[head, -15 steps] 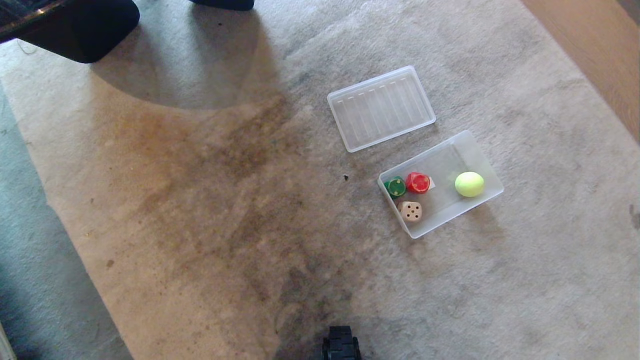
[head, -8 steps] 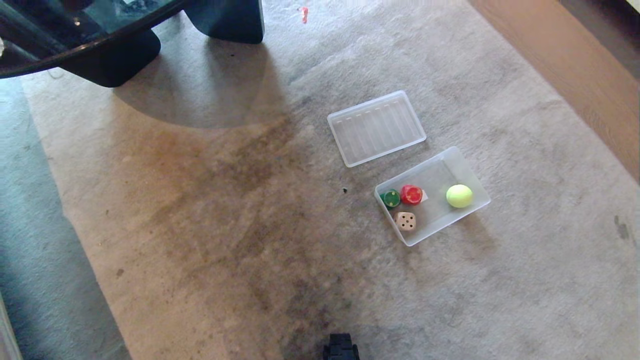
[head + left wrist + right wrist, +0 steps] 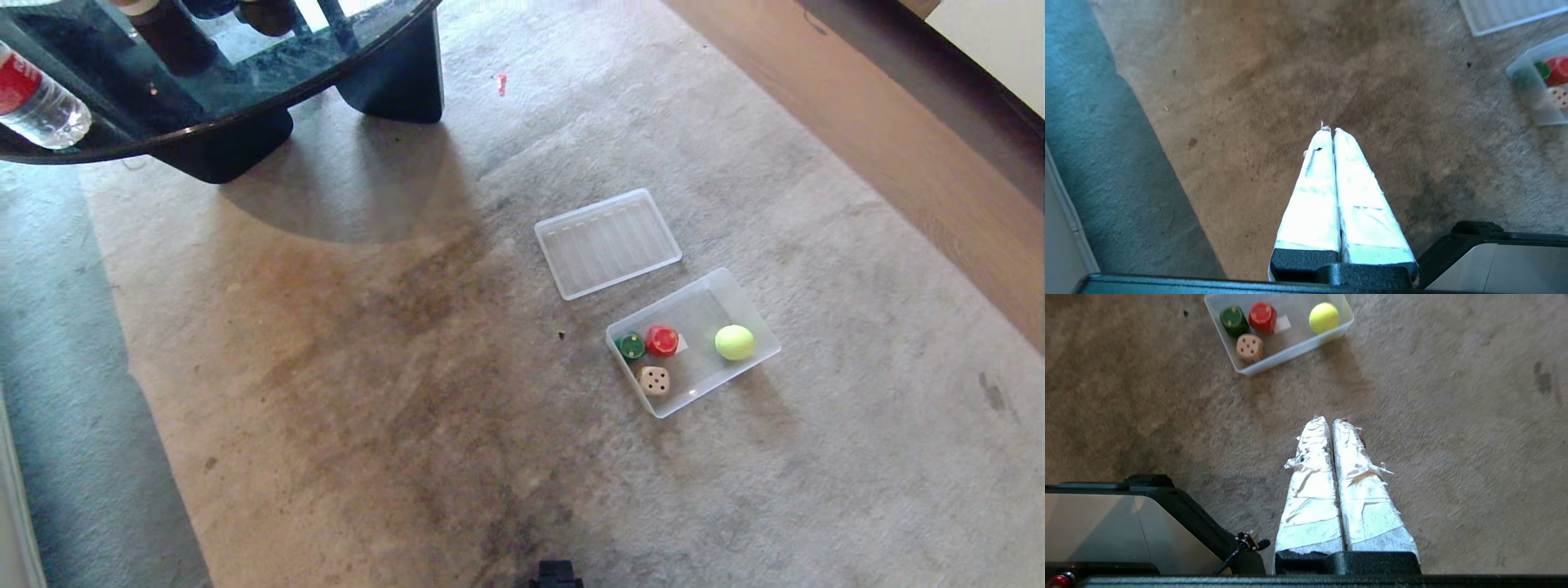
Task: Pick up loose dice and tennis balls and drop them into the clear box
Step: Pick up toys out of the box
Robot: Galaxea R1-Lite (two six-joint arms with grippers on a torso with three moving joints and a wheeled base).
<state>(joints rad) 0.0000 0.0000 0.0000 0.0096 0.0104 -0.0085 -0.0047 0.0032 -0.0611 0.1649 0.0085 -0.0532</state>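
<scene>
- The carpet [image 3: 343, 392] fills the head view, stained brown and dark through the middle; a wood floor strip [image 3: 898, 147] runs along its far right side.
- A dark glass table [image 3: 204, 73] is cut off at the head view's top left, with a bottle [image 3: 41, 102] on it only partly in frame; neither wrist view shows them.
- The box [image 3: 755, 327] sits on the carpet right of centre, at an angle; the left wrist view catches only one end of it, cut by the frame edge.
- The lid [image 3: 608, 242] lies flat just beyond the box, apart from it; the right wrist view does not show it.
- Left end effector [image 3: 1329, 130]: taped fingers pressed together, holding nothing, above bare carpet well apart from the box.
- Right end effector [image 3: 1329, 420]: fingers closed tip to tip, empty, hanging over carpet on the near side of the box.
- A tennis ball [image 3: 734, 342] rests in the box's right end.
- Three dice lie in the left end: red die [image 3: 662, 340], green die [image 3: 631, 345] touching it, beige die [image 3: 654, 380] nearer the robot.
- The pips are clearest in the right wrist view; a small red speck [image 3: 500, 82] near the table is too small to identify.
</scene>
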